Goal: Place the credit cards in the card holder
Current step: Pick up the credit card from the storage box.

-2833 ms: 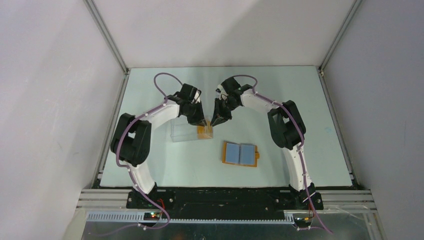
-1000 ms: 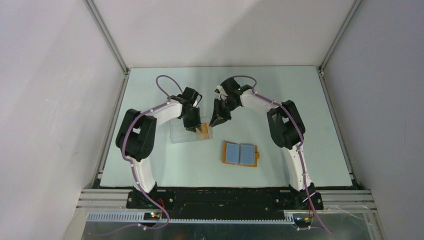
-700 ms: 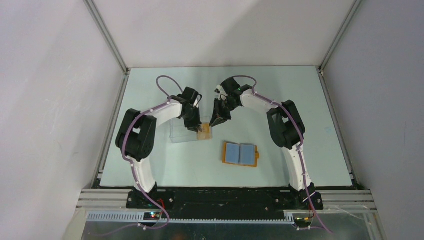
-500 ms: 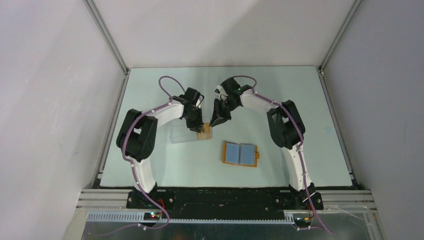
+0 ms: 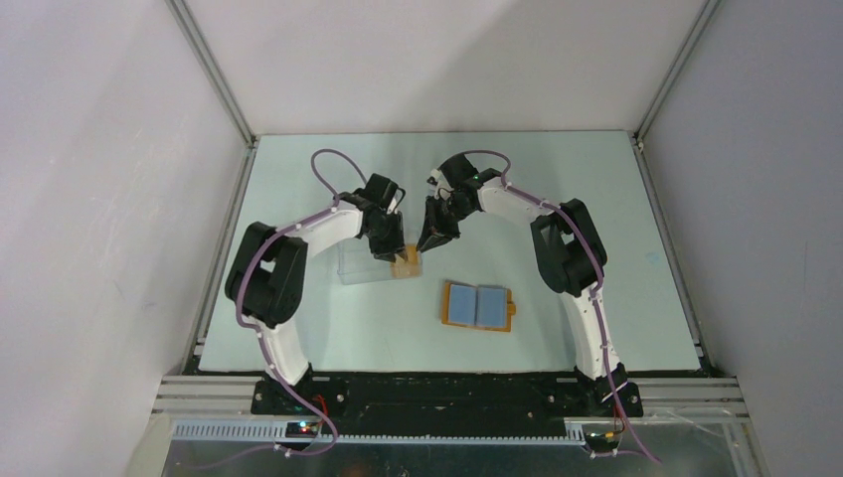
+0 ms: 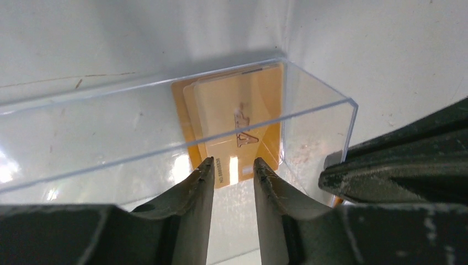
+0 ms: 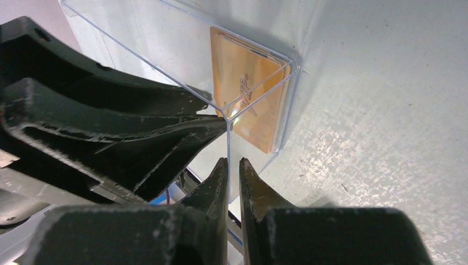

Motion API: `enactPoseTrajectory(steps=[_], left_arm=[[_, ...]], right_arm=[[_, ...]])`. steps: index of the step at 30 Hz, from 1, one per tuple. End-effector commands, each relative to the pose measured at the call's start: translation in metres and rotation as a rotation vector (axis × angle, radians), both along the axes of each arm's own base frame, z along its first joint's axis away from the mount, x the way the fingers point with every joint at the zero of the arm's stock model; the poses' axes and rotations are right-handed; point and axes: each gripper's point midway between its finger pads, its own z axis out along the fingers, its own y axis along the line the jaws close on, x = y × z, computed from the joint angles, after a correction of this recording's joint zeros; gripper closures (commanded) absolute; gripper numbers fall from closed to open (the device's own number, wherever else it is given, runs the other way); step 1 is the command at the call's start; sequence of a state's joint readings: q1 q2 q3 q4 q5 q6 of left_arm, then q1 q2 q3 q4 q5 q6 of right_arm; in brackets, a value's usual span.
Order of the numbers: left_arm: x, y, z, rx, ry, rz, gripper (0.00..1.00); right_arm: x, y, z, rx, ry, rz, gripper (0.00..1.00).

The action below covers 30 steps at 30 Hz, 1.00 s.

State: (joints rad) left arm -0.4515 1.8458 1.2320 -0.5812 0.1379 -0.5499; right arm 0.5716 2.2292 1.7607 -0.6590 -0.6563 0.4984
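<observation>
The credit cards (image 6: 237,110) lie stacked flat in the right end of the clear plastic case (image 6: 99,132). The left gripper (image 6: 232,164) reaches into the case, its fingers a narrow gap apart over one end of the stack, clamping nothing. The right gripper (image 7: 232,164) pinches the case's right-end wall. The card holder (image 5: 478,305) lies open, blue panels up, nearer and to the right, apart from the case.
</observation>
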Motion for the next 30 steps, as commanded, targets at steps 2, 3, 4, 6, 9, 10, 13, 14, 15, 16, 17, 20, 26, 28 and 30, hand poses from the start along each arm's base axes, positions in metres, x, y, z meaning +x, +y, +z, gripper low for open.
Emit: enactPoseTrajectory(steps=[2,3,4,6,9,10,13,14,15,16,17,20,26,28,30], left_arm=[[0.009,0.008,0.020,-0.003,-0.074,0.041,0.62],[0.009,0.008,0.019,-0.004,-0.071,0.039,0.62],[0.009,0.009,0.015,-0.001,-0.060,0.040,0.62],[0.011,0.007,0.012,-0.005,-0.052,0.034,0.62],[0.012,0.005,0.006,-0.003,-0.041,0.030,0.62],[0.014,0.005,0.006,-0.003,-0.041,0.031,0.62],[0.014,0.006,0.001,0.007,-0.036,0.032,0.62],[0.014,0.007,-0.001,0.015,-0.034,0.034,0.62],[0.014,0.008,-0.003,0.020,-0.031,0.035,0.62],[0.014,0.007,-0.004,0.019,-0.030,0.030,0.62],[0.013,0.007,-0.006,0.018,-0.023,0.028,0.62],[0.013,0.005,-0.009,0.015,-0.019,0.027,0.62],[0.016,-0.003,-0.007,-0.015,-0.019,0.015,0.63],[0.015,-0.007,-0.009,-0.020,-0.014,0.007,0.63],[0.014,-0.010,-0.010,-0.026,-0.010,0.001,0.63]], right_arm=[[-0.009,-0.004,-0.025,-0.047,0.038,0.021,0.97],[-0.009,-0.004,-0.024,-0.046,0.037,0.021,0.97],[-0.010,-0.004,-0.025,-0.047,0.038,0.021,0.97],[-0.010,-0.004,-0.025,-0.047,0.038,0.022,0.97],[-0.010,-0.004,-0.026,-0.047,0.040,0.024,0.97],[-0.011,-0.005,-0.026,-0.048,0.041,0.024,0.97],[-0.011,-0.006,-0.028,-0.051,0.046,0.023,0.97],[-0.012,-0.006,-0.028,-0.051,0.046,0.024,0.97],[-0.012,-0.006,-0.029,-0.052,0.049,0.023,0.97],[-0.012,-0.006,-0.029,-0.050,0.047,0.024,0.97],[-0.012,-0.006,-0.029,-0.051,0.048,0.024,0.97],[-0.013,-0.006,-0.030,-0.050,0.050,0.025,0.97],[-0.013,-0.006,-0.030,-0.050,0.052,0.025,0.97],[-0.013,-0.006,-0.031,-0.051,0.054,0.025,0.97],[-0.013,-0.006,-0.031,-0.051,0.053,0.025,0.97]])
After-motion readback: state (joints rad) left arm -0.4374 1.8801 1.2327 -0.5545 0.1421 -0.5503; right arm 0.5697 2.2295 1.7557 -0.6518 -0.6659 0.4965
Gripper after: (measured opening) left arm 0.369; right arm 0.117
